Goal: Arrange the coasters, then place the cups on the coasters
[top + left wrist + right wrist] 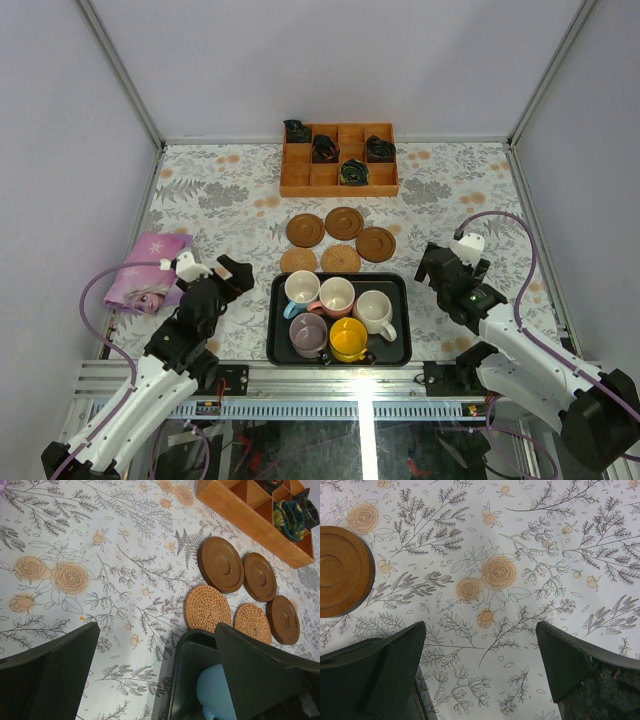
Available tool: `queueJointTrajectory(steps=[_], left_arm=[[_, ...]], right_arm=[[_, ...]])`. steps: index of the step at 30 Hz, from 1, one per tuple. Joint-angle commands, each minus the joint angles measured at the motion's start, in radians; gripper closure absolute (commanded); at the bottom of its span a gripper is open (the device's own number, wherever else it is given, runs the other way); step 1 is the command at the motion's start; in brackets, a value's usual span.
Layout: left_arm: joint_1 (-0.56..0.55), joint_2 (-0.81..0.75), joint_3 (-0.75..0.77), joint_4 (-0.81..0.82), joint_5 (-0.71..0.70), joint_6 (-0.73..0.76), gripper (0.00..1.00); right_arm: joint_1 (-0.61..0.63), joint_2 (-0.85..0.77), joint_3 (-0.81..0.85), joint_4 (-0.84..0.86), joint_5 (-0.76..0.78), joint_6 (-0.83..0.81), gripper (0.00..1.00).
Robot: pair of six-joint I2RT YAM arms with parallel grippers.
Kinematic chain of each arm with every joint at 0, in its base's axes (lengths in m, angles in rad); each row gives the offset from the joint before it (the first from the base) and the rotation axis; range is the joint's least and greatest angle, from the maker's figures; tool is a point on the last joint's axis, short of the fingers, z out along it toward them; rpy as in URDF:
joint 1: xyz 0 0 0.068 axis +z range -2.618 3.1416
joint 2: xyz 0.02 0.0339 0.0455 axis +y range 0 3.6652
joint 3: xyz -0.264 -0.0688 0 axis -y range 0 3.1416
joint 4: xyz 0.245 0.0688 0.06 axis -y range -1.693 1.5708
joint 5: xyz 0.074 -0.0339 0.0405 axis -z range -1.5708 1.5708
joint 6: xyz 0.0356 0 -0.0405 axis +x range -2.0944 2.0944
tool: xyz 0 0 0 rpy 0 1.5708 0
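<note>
The arms [140,395] are white with black joints, looping mauve cables [500,214] and dark wedge-shaped jaws.

Smooth matt wood for brown coasters [220,564]; rough woven fibre for tan coasters [207,608]; glossy glazed cups [375,310]; matt black tray [277,322]; wooden grid box [339,186].

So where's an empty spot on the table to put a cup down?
The table is bare left of the coasters, toward the pink bag, and right of them, toward the right gripper. Crowded: the middle, coasters packed close to the tray of cups.
</note>
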State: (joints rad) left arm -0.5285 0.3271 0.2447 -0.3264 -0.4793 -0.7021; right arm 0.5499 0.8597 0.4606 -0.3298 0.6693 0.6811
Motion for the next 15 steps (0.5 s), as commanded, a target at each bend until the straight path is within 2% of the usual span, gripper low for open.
queueJointTrajectory(steps=[1, 6, 9, 13, 14, 15], left_arm=[[-0.004, 0.007, -0.006, 0.073, -0.033, 0.010, 0.00], [-0.004, 0.035, 0.035, 0.100, -0.076, 0.032, 0.00], [-0.003, 0.052, 0.044, 0.148, -0.099, 0.003, 0.16], [-0.004, 0.122, 0.042, 0.282, -0.045, 0.059, 0.25], [-0.004, 0.163, 0.047, 0.312, -0.037, 0.070, 0.32], [-0.005, 0.195, 0.056, 0.328, -0.032, 0.074, 0.48]], right_arm=[[0.004, -0.004, 0.000, 0.046, 0.013, -0.004, 0.01], [0.004, -0.005, 0.024, 0.029, 0.014, -0.004, 0.01], [0.004, -0.007, 0.045, 0.027, 0.006, -0.016, 0.00], [0.004, -0.005, 0.065, 0.064, -0.029, -0.036, 0.10], [0.004, 0.002, 0.070, 0.076, -0.041, -0.040, 0.17], [0.004, 0.005, 0.075, 0.090, -0.056, -0.044, 0.22]])
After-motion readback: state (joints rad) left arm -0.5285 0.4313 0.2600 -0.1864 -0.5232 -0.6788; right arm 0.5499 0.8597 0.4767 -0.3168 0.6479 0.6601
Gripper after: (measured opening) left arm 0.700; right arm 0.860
